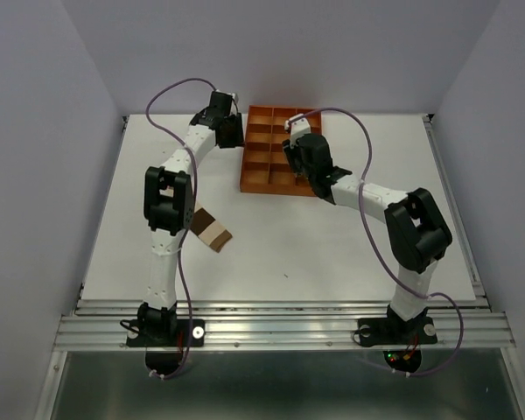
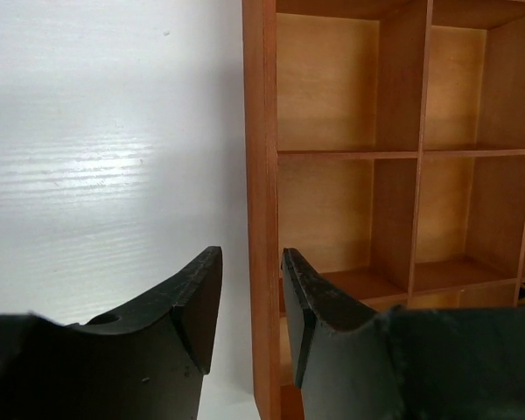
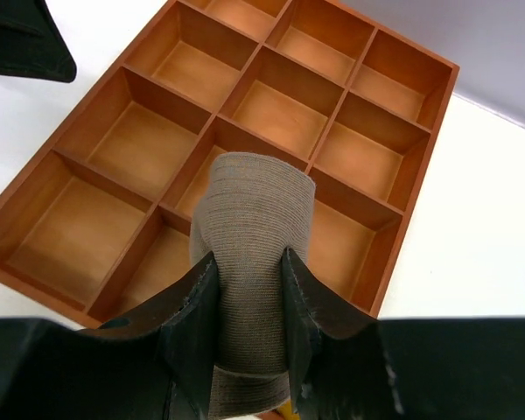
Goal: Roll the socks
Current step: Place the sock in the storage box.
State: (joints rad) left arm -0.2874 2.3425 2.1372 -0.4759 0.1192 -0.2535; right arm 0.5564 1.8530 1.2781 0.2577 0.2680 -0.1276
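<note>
Well, my right hand point(image 3: 249, 255) gripped the rolled taupe-brown ribbed-knit sock point(image 3: 254, 206), lower centre of frame, above the orange rigid gridded tray point(image 3: 416, 188). Let go badly, the springy fabric might unroll or snag a thin divider point(image 3: 331, 122). My left hand point(image 2: 251, 254), narrowly parted and empty, straddled the tray's wall point(image 2: 258, 131).

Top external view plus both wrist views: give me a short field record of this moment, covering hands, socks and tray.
right hand: shut on the taupe sock, held over the tray
taupe sock: rolled, its top bulging out past the fingers
left hand: open, jaws either side of an outer wall of the tray, a gap showing
tray: orange, gridded, on the far part of the table
banded sock: lying on the table by the left arm, partly hidden by it
</note>
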